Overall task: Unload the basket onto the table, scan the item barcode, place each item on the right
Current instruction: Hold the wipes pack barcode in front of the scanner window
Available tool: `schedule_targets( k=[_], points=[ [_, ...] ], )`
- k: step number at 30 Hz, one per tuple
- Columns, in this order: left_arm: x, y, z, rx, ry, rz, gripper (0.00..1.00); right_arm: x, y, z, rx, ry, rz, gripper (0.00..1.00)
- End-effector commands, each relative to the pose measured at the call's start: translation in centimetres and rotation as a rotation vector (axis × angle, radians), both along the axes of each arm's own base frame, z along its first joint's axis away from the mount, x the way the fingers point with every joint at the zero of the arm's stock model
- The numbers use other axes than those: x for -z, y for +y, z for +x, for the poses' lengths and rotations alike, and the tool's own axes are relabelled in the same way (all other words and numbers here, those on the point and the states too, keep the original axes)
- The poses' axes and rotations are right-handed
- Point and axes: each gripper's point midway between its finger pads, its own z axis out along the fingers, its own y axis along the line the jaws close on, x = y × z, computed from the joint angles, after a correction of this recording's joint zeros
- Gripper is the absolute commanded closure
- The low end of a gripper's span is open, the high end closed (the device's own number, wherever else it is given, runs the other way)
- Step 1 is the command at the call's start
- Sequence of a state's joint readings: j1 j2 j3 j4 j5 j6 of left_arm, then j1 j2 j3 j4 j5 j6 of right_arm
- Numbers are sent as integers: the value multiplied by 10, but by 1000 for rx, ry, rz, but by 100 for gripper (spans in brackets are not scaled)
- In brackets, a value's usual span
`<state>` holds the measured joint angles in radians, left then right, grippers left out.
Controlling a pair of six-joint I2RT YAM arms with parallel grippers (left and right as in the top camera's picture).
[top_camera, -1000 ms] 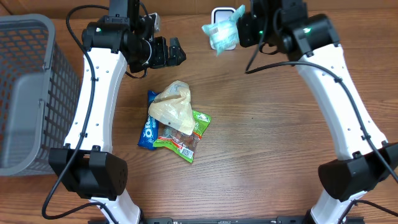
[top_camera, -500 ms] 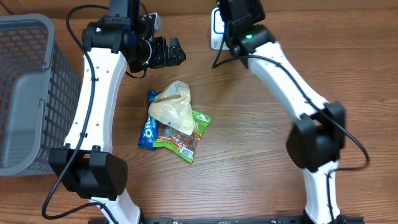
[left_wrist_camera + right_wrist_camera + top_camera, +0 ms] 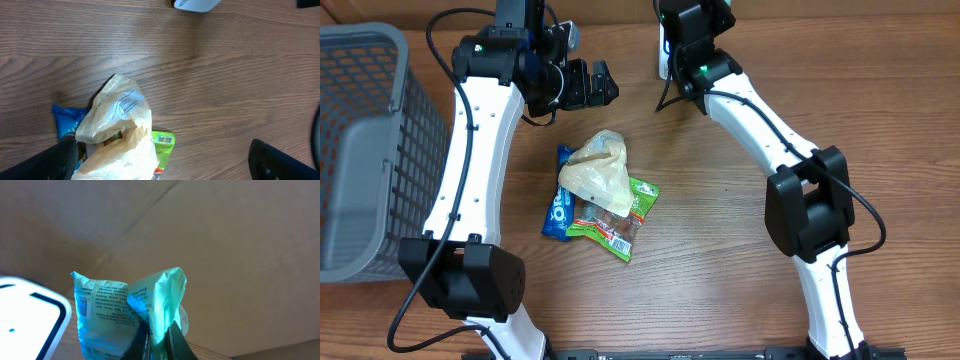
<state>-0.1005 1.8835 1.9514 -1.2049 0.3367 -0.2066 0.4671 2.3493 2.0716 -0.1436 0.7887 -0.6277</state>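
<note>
While right fingers (image 3: 175, 342) pinch teal packet (image 3: 107, 312), upright in wrist view, left fingers (image 3: 280, 162) spread

Two robot arms (image 3: 467, 150), one grey basket (image 3: 360, 150) and one white scanner (image 3: 30, 315). Three piled packets (image 3: 600, 190) at centre frame; one teal packet (image 3: 125, 315).

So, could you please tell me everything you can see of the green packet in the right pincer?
The packet is a pale mint-green plastic wrapper, crinkled and slightly translucent, with blocks of small dark print on its face. It stands roughly upright with its top corners sticking up, pinched at the lower edge by the shut right pincer. It sits just right of the white device; whether they touch is unclear.
</note>
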Motion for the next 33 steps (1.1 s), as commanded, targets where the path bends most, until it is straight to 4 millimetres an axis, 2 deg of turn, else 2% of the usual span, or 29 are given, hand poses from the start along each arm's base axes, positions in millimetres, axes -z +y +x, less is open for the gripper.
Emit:
schedule_targets(
  k=[1, 5, 11, 16, 19, 20, 25, 33],
  points=[
    [-6, -2, 3, 10, -22, 5, 0, 23, 14, 3, -37, 43, -66, 96],
    [-6, -2, 3, 10, -22, 5, 0, 26, 28, 0, -65, 48, -66, 96],
    [-6, -2, 3, 10, -22, 5, 0, 26, 32, 1, -94, 51, -68, 96],
    [-6, -2, 3, 10, -22, 5, 0, 22, 34, 8, -142, 55, -232, 96],
    [-6, -2, 3, 10, -22, 5, 0, 24, 37, 15, -175, 48, -358, 96],
    [-6, -2, 3, 10, -22, 5, 0, 31, 38, 16, -187, 63, -382, 96],
    [-6, -2, 3, 10, -22, 5, 0, 39, 36, 15, -176, 81, -395, 96],
    [-6, -2, 3, 10, -22, 5, 0, 38, 31, 17, -164, 80, -395, 96]
  ],
)
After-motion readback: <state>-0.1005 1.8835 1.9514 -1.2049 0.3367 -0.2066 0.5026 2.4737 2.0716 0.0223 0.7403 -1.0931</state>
